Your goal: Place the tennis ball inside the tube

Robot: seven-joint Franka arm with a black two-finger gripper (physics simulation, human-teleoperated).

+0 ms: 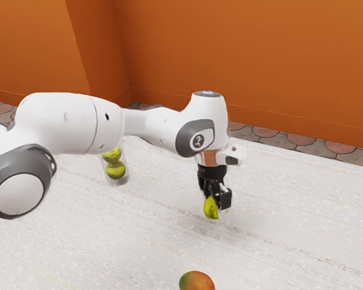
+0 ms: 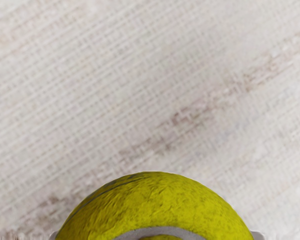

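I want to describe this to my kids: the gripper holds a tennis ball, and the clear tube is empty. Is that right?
Not quite: the exterior view shows yellow-green balls inside the clear tube. The gripper does hold a tennis ball.

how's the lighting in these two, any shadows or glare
Exterior view: soft, diffuse light, with a faint blurry-edged shadow on the table near the gripper, and no harsh glare on the orange wall; wrist view: fairly even light, the tennis ball shading from darker olive to brighter yellow.
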